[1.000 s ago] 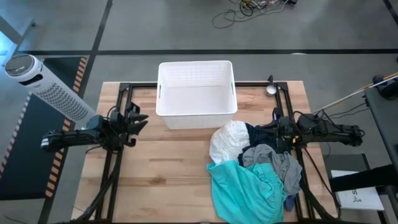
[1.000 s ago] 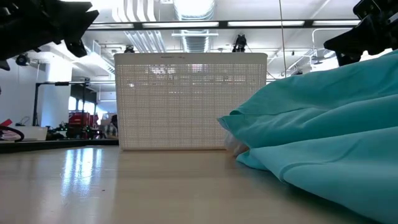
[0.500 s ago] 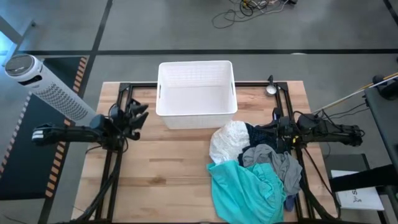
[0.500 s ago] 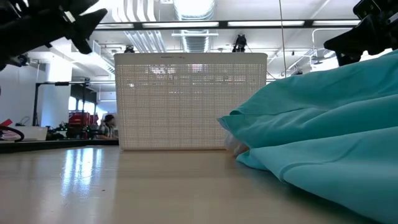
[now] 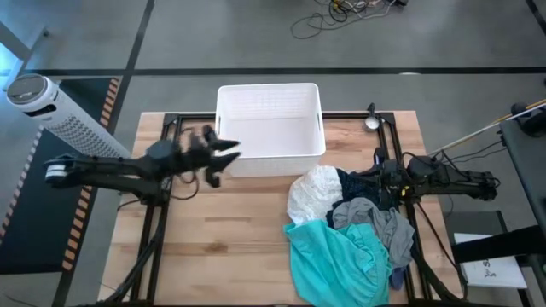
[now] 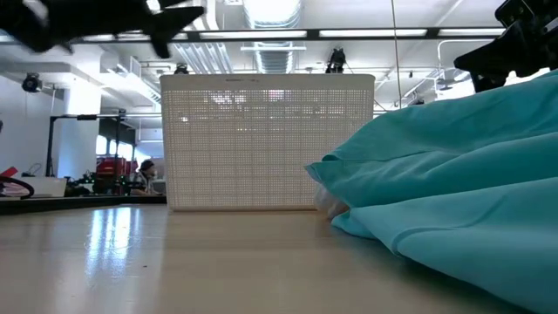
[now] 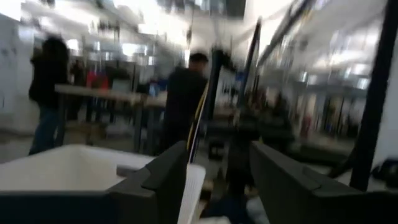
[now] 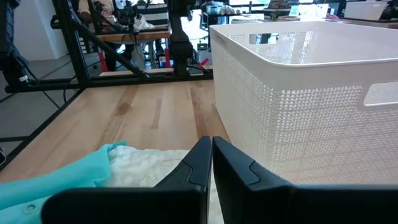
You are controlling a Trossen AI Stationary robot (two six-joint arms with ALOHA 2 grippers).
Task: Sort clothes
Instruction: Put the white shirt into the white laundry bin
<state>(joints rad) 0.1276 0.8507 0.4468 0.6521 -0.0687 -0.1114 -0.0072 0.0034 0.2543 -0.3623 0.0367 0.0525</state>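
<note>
High view: clothes heap elongated bin-to-table-edge.

Grey floor — bright ceiling lights

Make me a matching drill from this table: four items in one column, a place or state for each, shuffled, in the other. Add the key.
Items
1. white bin
2. teal garment
3. left hand
4. right hand

Places or states
A. shut, at the clothes pile's far right side
B. open, by the bin's left front corner
C. nearest the table's front edge
D. at the table's back edge, empty

Pairs: 1-D, 2-C, 3-B, 4-A
</note>
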